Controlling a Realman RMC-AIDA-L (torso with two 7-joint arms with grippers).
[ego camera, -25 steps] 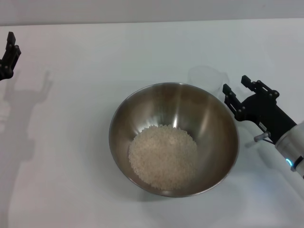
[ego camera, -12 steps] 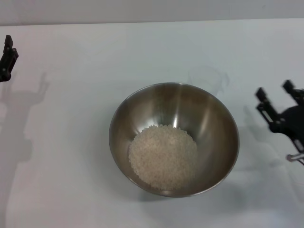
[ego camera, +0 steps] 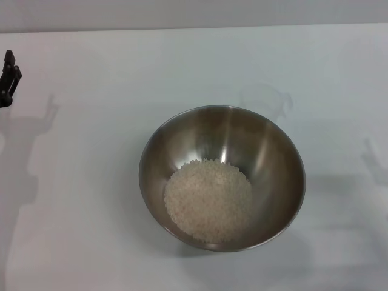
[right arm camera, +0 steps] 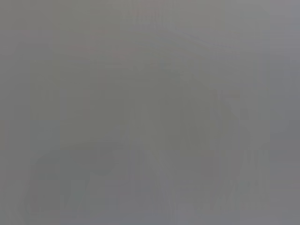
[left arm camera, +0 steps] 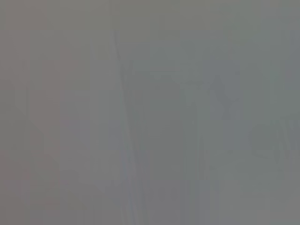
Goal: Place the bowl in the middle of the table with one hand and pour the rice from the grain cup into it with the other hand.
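The steel bowl stands in the middle of the white table. A pale heap of rice lies in its bottom. The translucent grain cup shows faintly on the table just behind the bowl's far right rim, apart from it. Only a dark tip of my left gripper shows at the far left edge of the head view, well away from the bowl. My right gripper is out of view; only its shadow falls on the table at the right. Both wrist views show plain grey with nothing to make out.
The table's far edge runs along the top of the head view. Arm shadows lie on the table at the left and the right.
My right gripper has drawn back from beside the bowl's right rim and left the head view. My left gripper has barely moved at the left edge. The bowl and rice have not moved.
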